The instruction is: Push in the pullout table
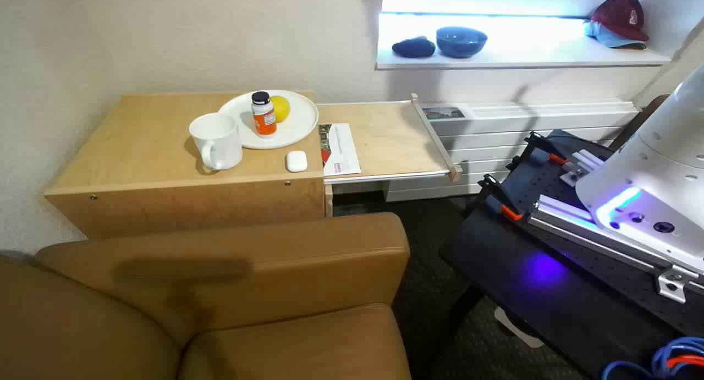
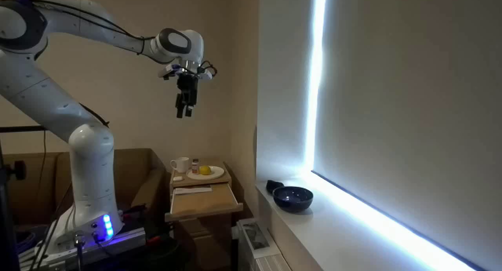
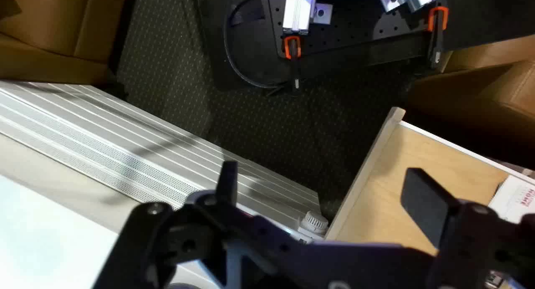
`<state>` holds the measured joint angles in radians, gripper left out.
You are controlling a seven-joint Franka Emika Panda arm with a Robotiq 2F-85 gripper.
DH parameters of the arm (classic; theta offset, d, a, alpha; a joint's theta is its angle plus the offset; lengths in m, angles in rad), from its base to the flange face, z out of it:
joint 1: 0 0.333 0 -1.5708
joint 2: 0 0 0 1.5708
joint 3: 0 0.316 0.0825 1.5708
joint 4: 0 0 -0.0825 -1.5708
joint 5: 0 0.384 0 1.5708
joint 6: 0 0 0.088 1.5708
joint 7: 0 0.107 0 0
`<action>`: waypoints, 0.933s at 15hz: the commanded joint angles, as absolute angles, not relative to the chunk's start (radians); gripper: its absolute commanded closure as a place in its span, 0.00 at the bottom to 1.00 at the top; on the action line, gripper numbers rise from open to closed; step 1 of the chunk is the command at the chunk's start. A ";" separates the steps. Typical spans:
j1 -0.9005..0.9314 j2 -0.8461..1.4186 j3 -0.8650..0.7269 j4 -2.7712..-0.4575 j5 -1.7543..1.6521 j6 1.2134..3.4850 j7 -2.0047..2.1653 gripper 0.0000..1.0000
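Your tally: one Panda arm (image 2: 94, 165), one Robotiq gripper (image 2: 184, 113), two fingers (image 3: 426, 205) on it. You've got one pullout table (image 1: 396, 149) and one tan cabinet (image 1: 143, 138), two screw heads (image 1: 287, 183) showing. Tableware for your list: one white mug (image 1: 215, 141), one white plate (image 1: 302, 119). Smaller pieces: one pill bottle (image 1: 264, 120), one lemon (image 1: 281, 109), one white earbud case (image 1: 297, 161). Printed paper (image 1: 343, 152): at least one sheet; you can't separate more from here. Also yours to log: one dark blue bowl (image 1: 461, 42), one dark item (image 1: 413, 47) you can't name for sure, two baseball caps (image 1: 621, 16), two orange-trimmed clamps (image 1: 499, 197), one black robot table (image 1: 495, 253), one white radiator (image 1: 583, 119), one radiator valve knob (image 3: 314, 223), one printed picture (image 1: 443, 113), at least one brown leather sofa (image 1: 324, 264)
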<state>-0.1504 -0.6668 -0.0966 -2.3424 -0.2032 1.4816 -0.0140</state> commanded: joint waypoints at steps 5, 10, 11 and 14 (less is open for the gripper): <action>-0.173 -0.614 -0.179 -2.451 -0.129 1.595 0.069 0.00; -0.219 -0.545 -0.218 -2.640 -0.080 1.857 0.151 0.00; -0.231 -0.535 -0.215 -2.674 -0.094 1.933 0.163 0.00; -0.232 -0.515 -0.203 -2.647 -0.085 1.908 0.147 0.00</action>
<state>-0.2092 -0.5165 -0.2246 -2.6485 -0.0957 1.9099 0.1570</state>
